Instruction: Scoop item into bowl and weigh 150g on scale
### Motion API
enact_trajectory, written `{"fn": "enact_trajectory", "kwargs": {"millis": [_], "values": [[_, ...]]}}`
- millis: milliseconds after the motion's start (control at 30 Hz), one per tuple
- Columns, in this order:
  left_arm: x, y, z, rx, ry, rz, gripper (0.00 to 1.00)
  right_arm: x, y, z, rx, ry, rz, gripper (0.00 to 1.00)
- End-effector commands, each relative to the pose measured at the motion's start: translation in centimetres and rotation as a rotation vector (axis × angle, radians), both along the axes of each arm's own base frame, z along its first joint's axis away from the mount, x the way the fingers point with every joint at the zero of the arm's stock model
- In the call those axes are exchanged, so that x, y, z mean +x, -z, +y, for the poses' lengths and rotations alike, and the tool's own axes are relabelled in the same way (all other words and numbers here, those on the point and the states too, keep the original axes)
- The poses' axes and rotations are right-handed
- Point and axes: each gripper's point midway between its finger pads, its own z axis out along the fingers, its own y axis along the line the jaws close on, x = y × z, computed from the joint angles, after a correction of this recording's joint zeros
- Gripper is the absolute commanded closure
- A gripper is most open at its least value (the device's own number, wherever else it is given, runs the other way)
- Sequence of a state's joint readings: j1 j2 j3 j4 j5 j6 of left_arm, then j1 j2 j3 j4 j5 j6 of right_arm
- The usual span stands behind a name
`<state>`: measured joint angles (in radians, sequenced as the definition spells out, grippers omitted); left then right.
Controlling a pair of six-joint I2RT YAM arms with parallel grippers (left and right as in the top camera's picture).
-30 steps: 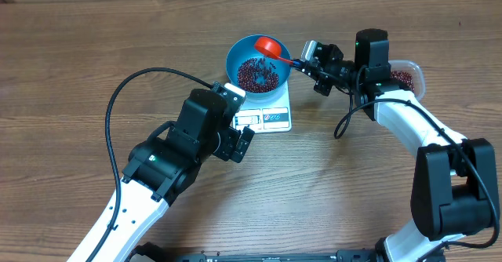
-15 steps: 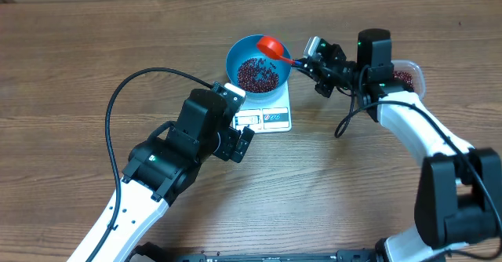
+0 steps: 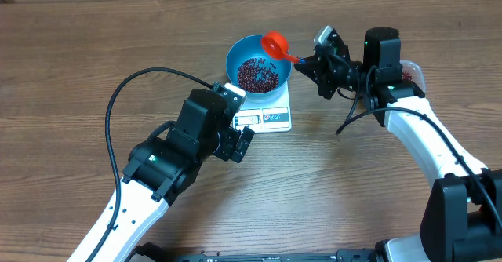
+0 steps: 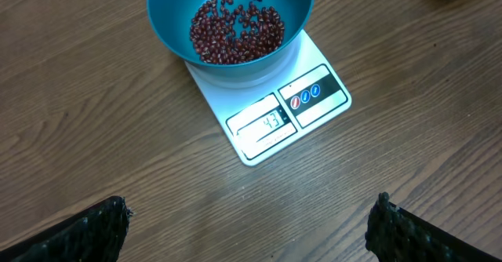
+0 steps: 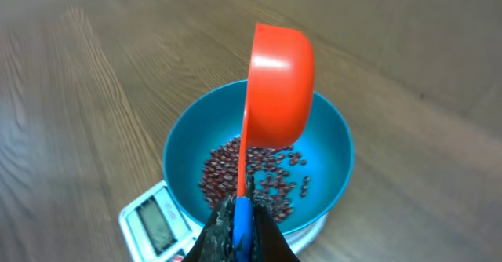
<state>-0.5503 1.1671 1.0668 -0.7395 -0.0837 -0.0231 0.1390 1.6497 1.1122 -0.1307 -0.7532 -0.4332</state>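
Observation:
The blue bowl stands on the white scale and holds a thin layer of dark red beans. The same bowl, beans and scale fill the top of the left wrist view, and the display is lit. My right gripper is shut on the blue handle of a red scoop, which is tipped on its side above the bowl's right rim. That scoop shows no beans in it above the bowl. My left gripper hangs open near the scale's front, holding nothing.
A clear plastic tub with more beans sits behind my right arm, mostly hidden. A black cable loops over the table left of the bowl. Bare wood lies around the scale.
My right gripper has risen a little and turned, keeping the red scoop above the bowl's right rim. The left arm has not moved.

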Motion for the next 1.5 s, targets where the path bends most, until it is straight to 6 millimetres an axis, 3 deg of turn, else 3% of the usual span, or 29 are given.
{"fn": "enact_trajectory", "kwargs": {"millis": [0, 133, 400, 800, 933, 1167, 1467], "values": [[0.0, 0.4, -0.1, 0.007, -0.004, 0.006, 0.00, 0.2, -1.6, -0.5, 0.097, 0.128, 0.123, 0.96], [0.0, 0.4, -0.1, 0.006, -0.004, 0.007, 0.00, 1.3, -2.1, -2.1, 0.177, 0.333, 0.248, 0.96], [0.0, 0.4, -0.1, 0.006, -0.004, 0.007, 0.00, 0.2, -4.6, -6.1, 0.312, 0.528, 0.390, 0.96], [0.0, 0.4, -0.1, 0.006, -0.004, 0.007, 0.01, -3.1, -3.7, -15.3, 0.222, 0.950, 0.485, 0.96], [0.0, 0.4, -0.1, 0.006, -0.004, 0.007, 0.00, -4.4, -2.4, -18.5, 0.123, 1.160, 0.527, 0.96], [0.0, 0.4, -0.1, 0.006, -0.004, 0.007, 0.00, -5.4, -0.3, -20.6, 0.016, 1.274, 0.559, 0.96], [0.0, 0.4, -0.1, 0.006, -0.004, 0.006, 0.00, -3.5, 3.7, -22.1, -0.065, 1.347, 0.598, 0.96]]}}
